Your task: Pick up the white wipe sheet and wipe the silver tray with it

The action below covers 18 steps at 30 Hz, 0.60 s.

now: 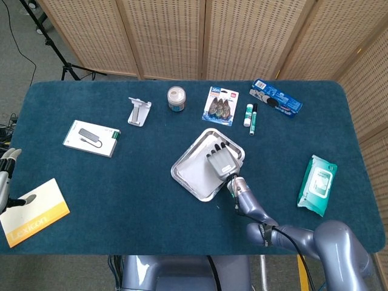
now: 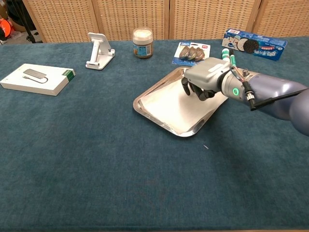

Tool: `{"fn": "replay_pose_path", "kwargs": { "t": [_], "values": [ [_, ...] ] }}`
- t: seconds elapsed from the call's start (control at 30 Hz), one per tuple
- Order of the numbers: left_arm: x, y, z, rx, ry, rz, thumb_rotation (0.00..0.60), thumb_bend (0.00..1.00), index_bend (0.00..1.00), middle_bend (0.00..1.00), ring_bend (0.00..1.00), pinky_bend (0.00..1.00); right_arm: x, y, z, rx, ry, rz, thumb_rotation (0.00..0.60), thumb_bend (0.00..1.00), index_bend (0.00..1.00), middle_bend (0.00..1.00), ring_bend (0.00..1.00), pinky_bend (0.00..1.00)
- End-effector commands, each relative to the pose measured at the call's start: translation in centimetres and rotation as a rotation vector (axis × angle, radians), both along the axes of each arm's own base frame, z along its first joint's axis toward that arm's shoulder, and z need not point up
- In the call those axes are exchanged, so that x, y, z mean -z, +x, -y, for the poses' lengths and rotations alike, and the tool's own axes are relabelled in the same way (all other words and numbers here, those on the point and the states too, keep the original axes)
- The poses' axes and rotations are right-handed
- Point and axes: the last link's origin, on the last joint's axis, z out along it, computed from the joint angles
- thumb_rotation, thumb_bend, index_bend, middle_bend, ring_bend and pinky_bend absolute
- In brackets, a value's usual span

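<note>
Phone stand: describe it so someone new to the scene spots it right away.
Start at the table's far edge, by the wicker screens. The phone stand sits just left of the small round jar, up and right of the flat white box. It is the only plain white, angled bracket; its neighbours are a jar and packaged goods.

You're working in a staged test space, not a home: a table (image 1: 121, 200) covered in dark teal cloth, wicker folding screens (image 1: 182, 36) as a backdrop, a tripod leg (image 1: 51, 45) on grey floor, and unrelated retail goods laid well apart
</note>
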Motion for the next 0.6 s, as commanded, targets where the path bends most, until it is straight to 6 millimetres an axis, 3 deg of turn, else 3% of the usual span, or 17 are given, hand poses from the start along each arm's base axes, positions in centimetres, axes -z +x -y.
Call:
{"fn": "replay_pose_path", "kwargs": {
  "t": [0.03, 0.27, 0.37, 0.43, 0.5, 0.6],
  "values": [
    [0.0, 0.0, 0.0, 0.0, -0.001, -0.001, 0.6, 0.0, 0.0, 0.0, 0.0, 0.0, -0.1, 0.6, 0.4, 0.005, -0.018, 0.021, 0.6, 1.0, 0.37, 0.36, 0.19, 0.19],
    [0.0, 0.0, 0.0, -0.002, 0.0, 0.0, 0.6, 0.0, 0.0, 0.0, 0.0, 0.0, 0.0, 1.4, 0.6, 0.007, -0.037, 0.043, 0.6, 1.0, 0.37, 0.34, 0.19, 0.19],
    [-0.1, 0.0, 0.0, -0.002, 0.002, 0.001, 0.6, 0.0, 0.0, 0.0, 0.0, 0.0, -0.1, 1.8, 0.3, 0.004, -0.024, 0.07, 0.6, 1.0, 0.3, 0.27, 0.18, 0.19],
    [-0.1, -0.1, 0.0, -0.003, 0.002, 0.002, 0.6, 0.0, 0.0, 0.0, 0.0, 0.0, -0.4, 2.2, -0.1, 0.012, 0.001, 0.118, 0.6, 0.91, 0.19, 0.19, 0.16, 0.19],
    [-0.1, -0.1, 0.0, -0.004, 0.001, 0.003, 0.6, 0.0, 0.0, 0.0, 0.0, 0.0, -0.7, 2.4, -0.3, 0.023, 0.016, 0.147, 0.6, 0.68, 0.07, 0.09, 0.08, 0.19],
    [-0.1, -0.1, 0.0, -0.004, 0.0, 0.003, 0.6, 0.0, 0.0, 0.0, 0.0, 0.0, -1.3, 2.7, -1.1, 0.06, 0.066, 0.197, 0.6, 0.52, 0.0, 0.0, 0.0, 0.14]
  ]
}}
